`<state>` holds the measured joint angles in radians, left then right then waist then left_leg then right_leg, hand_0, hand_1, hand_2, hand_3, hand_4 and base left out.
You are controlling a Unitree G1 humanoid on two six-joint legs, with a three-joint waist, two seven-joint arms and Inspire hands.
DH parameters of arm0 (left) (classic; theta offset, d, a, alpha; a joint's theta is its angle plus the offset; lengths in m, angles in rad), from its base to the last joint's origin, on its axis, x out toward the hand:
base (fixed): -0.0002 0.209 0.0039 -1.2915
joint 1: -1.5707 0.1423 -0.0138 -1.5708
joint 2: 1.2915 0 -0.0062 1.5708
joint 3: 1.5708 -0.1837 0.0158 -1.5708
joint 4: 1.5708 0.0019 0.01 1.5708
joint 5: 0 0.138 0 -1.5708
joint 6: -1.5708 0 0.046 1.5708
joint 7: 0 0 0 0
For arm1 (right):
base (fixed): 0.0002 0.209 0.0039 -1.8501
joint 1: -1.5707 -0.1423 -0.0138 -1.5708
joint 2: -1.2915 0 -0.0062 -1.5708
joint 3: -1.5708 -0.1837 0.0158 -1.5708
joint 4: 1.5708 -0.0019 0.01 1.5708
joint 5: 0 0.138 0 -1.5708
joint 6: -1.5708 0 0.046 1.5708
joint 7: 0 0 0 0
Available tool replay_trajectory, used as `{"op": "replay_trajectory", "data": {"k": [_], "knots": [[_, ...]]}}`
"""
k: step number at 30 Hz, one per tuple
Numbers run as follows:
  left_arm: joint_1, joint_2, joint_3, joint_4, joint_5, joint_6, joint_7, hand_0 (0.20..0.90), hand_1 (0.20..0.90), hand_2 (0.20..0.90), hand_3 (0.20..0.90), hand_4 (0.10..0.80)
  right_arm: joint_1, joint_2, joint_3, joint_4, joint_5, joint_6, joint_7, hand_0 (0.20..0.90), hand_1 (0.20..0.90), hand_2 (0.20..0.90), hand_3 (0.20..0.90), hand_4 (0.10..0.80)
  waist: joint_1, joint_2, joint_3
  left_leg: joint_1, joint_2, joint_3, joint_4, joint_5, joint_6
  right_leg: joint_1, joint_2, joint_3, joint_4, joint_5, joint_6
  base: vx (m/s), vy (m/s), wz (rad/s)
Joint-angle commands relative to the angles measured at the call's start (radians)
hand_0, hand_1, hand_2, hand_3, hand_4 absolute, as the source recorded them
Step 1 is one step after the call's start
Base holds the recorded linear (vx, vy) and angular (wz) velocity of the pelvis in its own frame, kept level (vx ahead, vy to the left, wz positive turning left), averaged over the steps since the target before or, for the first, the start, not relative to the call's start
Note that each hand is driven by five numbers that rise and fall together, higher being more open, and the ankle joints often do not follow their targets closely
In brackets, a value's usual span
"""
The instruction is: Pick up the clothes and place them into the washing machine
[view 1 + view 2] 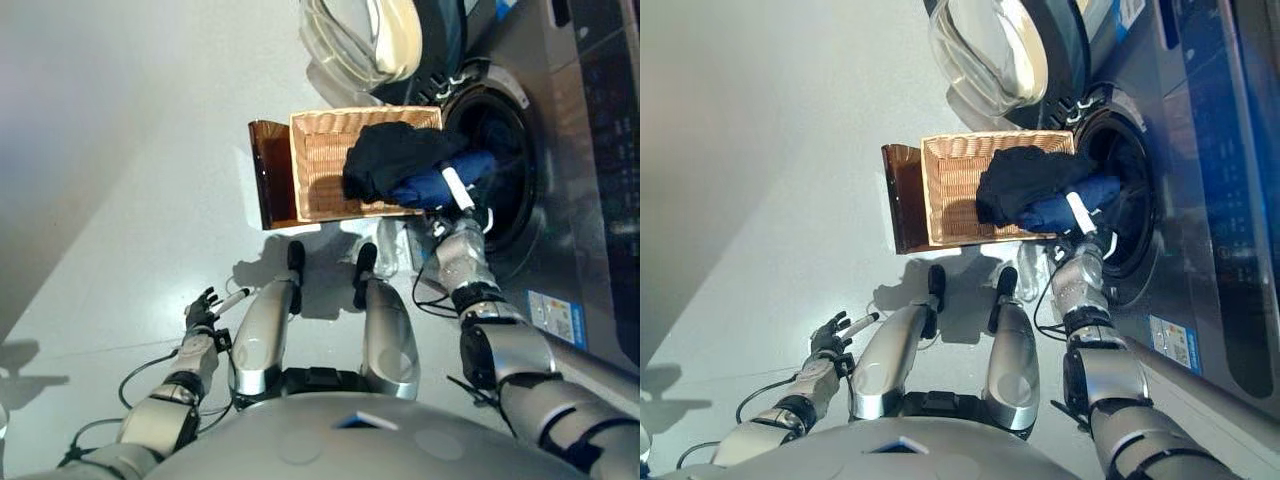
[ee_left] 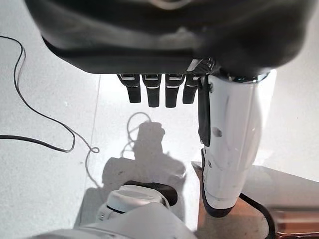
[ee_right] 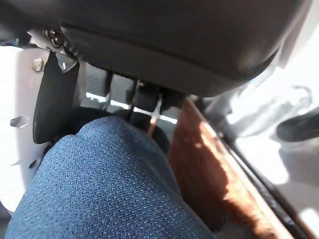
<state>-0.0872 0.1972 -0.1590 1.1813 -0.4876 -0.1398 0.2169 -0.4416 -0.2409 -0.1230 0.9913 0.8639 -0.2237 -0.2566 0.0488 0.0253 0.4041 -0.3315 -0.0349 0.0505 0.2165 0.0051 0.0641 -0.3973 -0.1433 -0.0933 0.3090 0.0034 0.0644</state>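
Note:
A wicker basket (image 1: 320, 160) stands before the washing machine's round drum opening (image 1: 508, 130). A black garment (image 1: 390, 155) is heaped at the basket's end nearest the drum. A blue garment (image 1: 430, 187) lies beside it, reaching from the basket's edge toward the opening. My right hand (image 1: 462, 200) is at the drum's mouth, shut on the blue garment (image 3: 109, 184), which bulges between its white-covered thumb and its fingers. My left hand (image 1: 203, 318) hangs low at my left side, open and holding nothing.
The basket rests on a brown stand (image 1: 268, 180). The washer's glass door (image 1: 360, 35) is swung open above the basket. The machine's grey front (image 1: 590, 150) fills the right side. Pale floor (image 1: 130, 150) spreads to the left.

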Motion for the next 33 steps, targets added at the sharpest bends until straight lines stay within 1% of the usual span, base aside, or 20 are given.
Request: {"op": "replay_trajectory", "data": {"k": [1, 5, 8, 12, 20, 27, 33], "knots": [[0.049, -0.023, 0.027, 0.047, -0.017, -0.020, 0.003, 0.900, 0.900, 0.900, 0.900, 0.800, 0.063, -0.015, -0.048, -0.119, 0.046, -0.096, 0.030, 0.200, 0.200, 0.200, 0.200, 0.300, -0.013, -0.031, -0.061, -0.029, 0.015, -0.020, -0.017, 0.027, -0.068, 0.037, -0.042, 0.040, -0.079, 0.053, 0.037, 0.051, -0.019, -0.03], [0.054, -0.027, 0.040, 0.049, -0.016, -0.020, -0.003, 0.900, 0.900, 0.900, 0.900, 0.800, 0.121, 0.010, -0.108, -0.139, 0.117, -0.112, 0.050, 0.200, 0.200, 0.200, 0.200, 0.300, -0.026, -0.030, -0.076, -0.009, 0.017, -0.022, -0.022, 0.021, -0.067, 0.054, -0.043, 0.041, -0.079, 0.045, 0.039, 0.055, -0.012, -0.04], [0.061, -0.031, 0.046, 0.050, -0.017, -0.021, -0.010, 0.900, 0.900, 0.900, 0.900, 0.800, 0.155, 0.041, -0.158, -0.146, 0.216, -0.131, 0.081, 0.200, 0.200, 0.200, 0.200, 0.300, -0.033, -0.030, -0.090, 0.004, 0.019, -0.021, -0.022, 0.015, -0.068, 0.068, -0.044, 0.044, -0.082, 0.039, 0.041, 0.052, -0.010, -0.01], [0.070, -0.036, 0.045, 0.053, -0.014, -0.018, -0.020, 0.900, 0.900, 0.900, 0.900, 0.800, 0.176, 0.052, -0.173, -0.117, 0.262, -0.132, 0.105, 0.200, 0.200, 0.200, 0.200, 0.300, -0.039, -0.029, -0.103, 0.018, 0.021, -0.021, -0.015, 0.004, -0.067, 0.080, -0.041, 0.050, -0.081, 0.031, 0.041, 0.033, -0.014, -0.02], [0.077, -0.042, 0.032, 0.055, -0.020, -0.018, -0.026, 0.900, 0.900, 0.900, 0.900, 0.800, 0.139, 0.043, -0.170, -0.080, 0.292, -0.134, 0.101, 0.200, 0.200, 0.200, 0.200, 0.300, -0.036, -0.017, -0.096, 0.012, 0.019, -0.015, -0.003, 0.000, -0.065, 0.066, -0.036, 0.063, -0.070, 0.033, 0.038, -0.003, -0.003, -0.01], [0.076, -0.046, 0.017, 0.059, -0.013, -0.017, -0.030, 0.900, 0.900, 0.900, 0.900, 0.800, 0.099, 0.036, -0.154, -0.042, 0.306, -0.126, 0.107, 0.200, 0.200, 0.200, 0.200, 0.300, -0.029, -0.011, -0.099, -0.003, 0.020, -0.013, 0.005, 0.002, -0.067, 0.057, -0.034, 0.061, -0.059, 0.032, 0.035, -0.009, -0.004, 0.00], [0.077, -0.043, 0.005, 0.055, -0.011, -0.015, -0.036, 0.900, 0.900, 0.900, 0.900, 0.800, 0.024, 0.005, -0.126, 0.006, 0.289, -0.107, 0.098, 0.200, 0.200, 0.200, 0.200, 0.300, -0.018, -0.007, -0.088, -0.024, 0.020, -0.011, 0.030, -0.003, -0.069, 0.040, -0.033, 0.064, -0.041, 0.029, 0.031, -0.039, -0.006, -0.03]]}}
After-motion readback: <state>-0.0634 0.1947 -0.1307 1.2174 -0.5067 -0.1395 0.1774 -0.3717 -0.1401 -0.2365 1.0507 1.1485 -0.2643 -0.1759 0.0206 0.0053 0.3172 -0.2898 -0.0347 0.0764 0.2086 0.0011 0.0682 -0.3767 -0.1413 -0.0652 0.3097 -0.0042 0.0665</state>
